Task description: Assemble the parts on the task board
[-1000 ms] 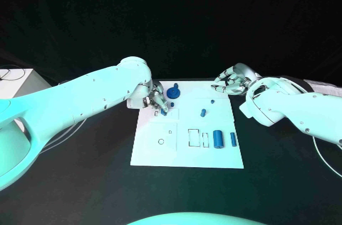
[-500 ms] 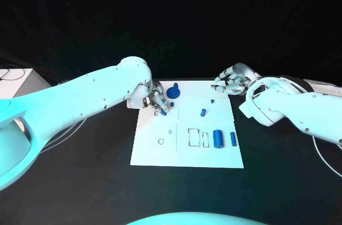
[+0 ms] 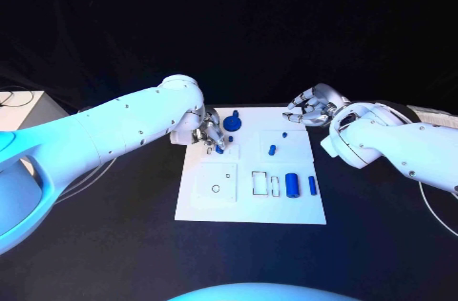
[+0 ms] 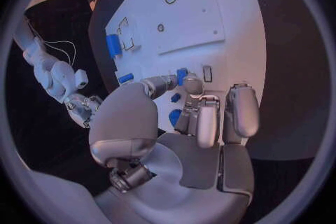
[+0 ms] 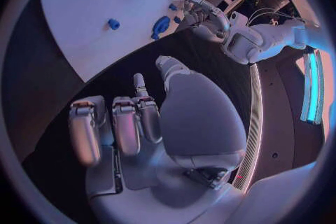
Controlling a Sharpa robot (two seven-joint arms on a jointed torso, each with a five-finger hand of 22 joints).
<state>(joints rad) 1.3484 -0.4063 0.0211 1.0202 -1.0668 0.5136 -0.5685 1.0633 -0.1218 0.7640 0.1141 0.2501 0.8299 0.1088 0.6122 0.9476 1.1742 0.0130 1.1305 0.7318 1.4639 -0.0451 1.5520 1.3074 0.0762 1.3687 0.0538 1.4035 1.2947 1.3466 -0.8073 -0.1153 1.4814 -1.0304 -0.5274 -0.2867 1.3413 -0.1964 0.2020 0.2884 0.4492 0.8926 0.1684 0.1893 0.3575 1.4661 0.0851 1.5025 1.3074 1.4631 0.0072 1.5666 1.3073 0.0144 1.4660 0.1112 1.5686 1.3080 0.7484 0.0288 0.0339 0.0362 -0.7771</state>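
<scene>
- The left hand (image 3: 212,134) is down at the task board (image 3: 250,212) near its far left corner, fingers bunched over a small blue part (image 3: 220,150). From the left wrist view its fingertips (image 4: 190,85) look closed round that small blue piece, so I take it as pinched (though the contact itself is partly hidden).
- The right hand (image 3: 307,109) hovers off the board's far right corner, fingers curled in with nothing in them.
- These parts look like small, rigid plastic: light, stiff, probably smooth and quick to slip or roll. A fingertip pinch across the short width seems the safest hold.
- The round knob piece (image 3: 233,124) sits just beside the left hand; a careless sweep could knock it.
- Two small pegs (image 3: 273,149) lie mid-board, and the thick cylinder (image 3: 292,186) and thin cylinder (image 3: 312,186) lie side by side toward the near right, beside outlined slots.
- The near left of the board has only small holes, so there is room there; the black table (image 3: 114,248) surrounds the board on all sides.
</scene>
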